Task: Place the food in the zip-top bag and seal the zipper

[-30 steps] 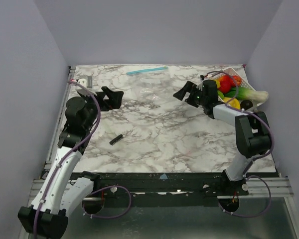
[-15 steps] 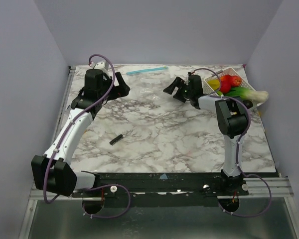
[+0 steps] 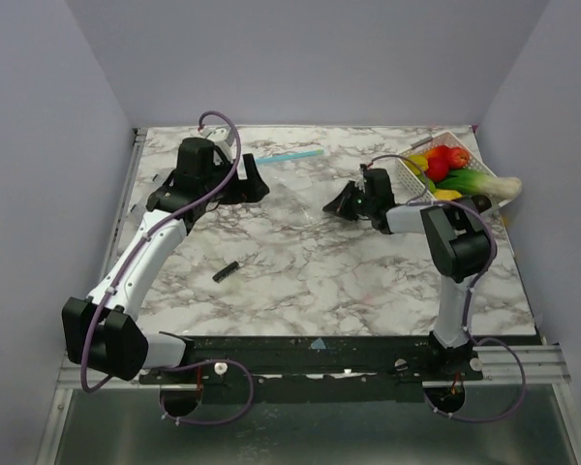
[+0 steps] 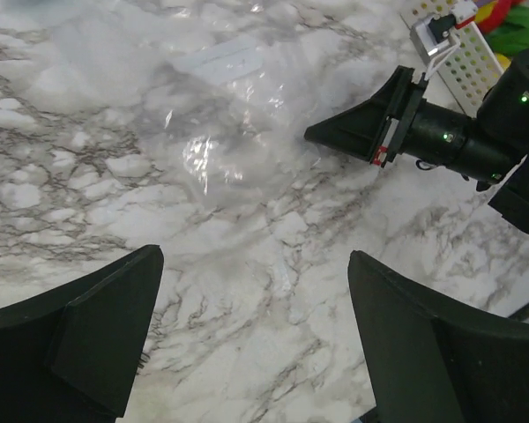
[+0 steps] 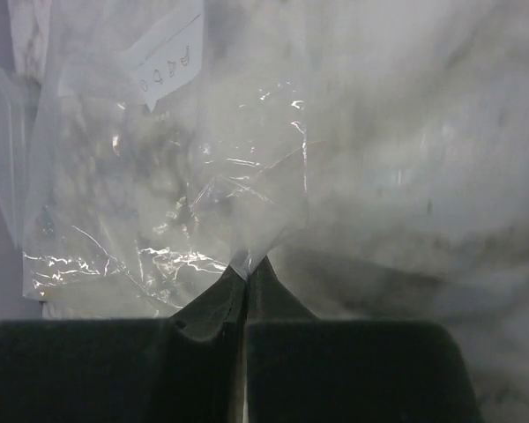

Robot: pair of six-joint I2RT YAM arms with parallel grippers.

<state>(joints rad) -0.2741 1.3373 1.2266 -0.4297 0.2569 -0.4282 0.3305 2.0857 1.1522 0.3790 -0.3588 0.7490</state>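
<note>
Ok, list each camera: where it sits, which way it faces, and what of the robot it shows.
Top external: above and behind the arms, looking down on the table; both arms show whole, the bag between them, the food far right.
Left wrist: on the left arm, facing down across the bag toward the right fingers; the left fingers, open, frame the bottom.
Right wrist: on the right arm, looking along its own shut fingers, which pinch the bag's edge.
Shared: top and left wrist both show the right fingers at the bag.
</note>
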